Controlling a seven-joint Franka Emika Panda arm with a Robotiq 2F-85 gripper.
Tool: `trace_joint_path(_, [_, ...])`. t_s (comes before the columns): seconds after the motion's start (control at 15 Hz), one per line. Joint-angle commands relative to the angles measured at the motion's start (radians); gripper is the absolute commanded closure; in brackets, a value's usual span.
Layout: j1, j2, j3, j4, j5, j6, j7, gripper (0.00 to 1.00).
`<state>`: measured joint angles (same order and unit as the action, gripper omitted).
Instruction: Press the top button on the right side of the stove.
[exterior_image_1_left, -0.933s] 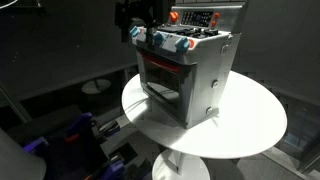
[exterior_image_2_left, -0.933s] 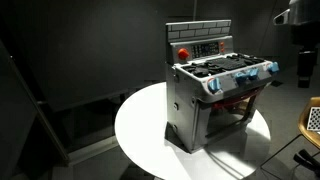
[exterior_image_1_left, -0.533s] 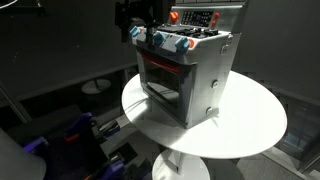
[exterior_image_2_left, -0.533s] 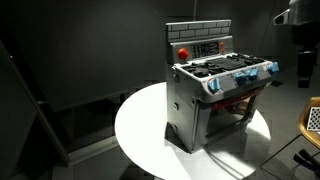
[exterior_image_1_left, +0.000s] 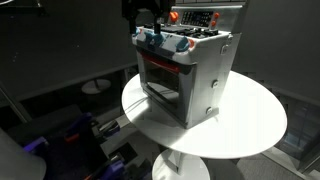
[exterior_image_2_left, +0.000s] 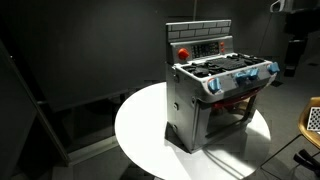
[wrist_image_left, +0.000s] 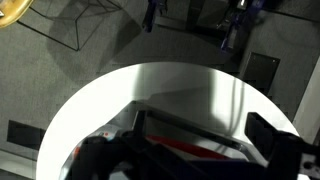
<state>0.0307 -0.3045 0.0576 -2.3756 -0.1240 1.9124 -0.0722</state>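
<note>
The end effector shows in the wrist view as two dark, blurred fingers in the lower corners. They stand wide apart and hold nothing. In an exterior view the end effector hangs above the knob end of the stove, black against a black background and cut off by the top edge, so its outline is hard to read.

The stove stands upright, its tallest line running from base to back panel. Its knob row and oven window face the tabletop edge nearest the end effector, and its back panel faces the opposite edge. It sits off centre, close to that front edge, with bare white tabletop behind and beside it. Round buttons on the grey side wall are small but can be made out. In the wrist view the stove is blurred and cropped at the bottom.

The arm comes down almost vertically at the frame's right edge, only partly in view.
</note>
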Motion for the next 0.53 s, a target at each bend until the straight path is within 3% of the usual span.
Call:
trace_joint_path(0.0, [0.005,0.006,-0.007,0.064,0.019,0.029,0.029,0.00])
trace_joint_path(0.47, [-0.021,0.053,-0.005,0.159,-0.004,0.195,0.152,0.00])
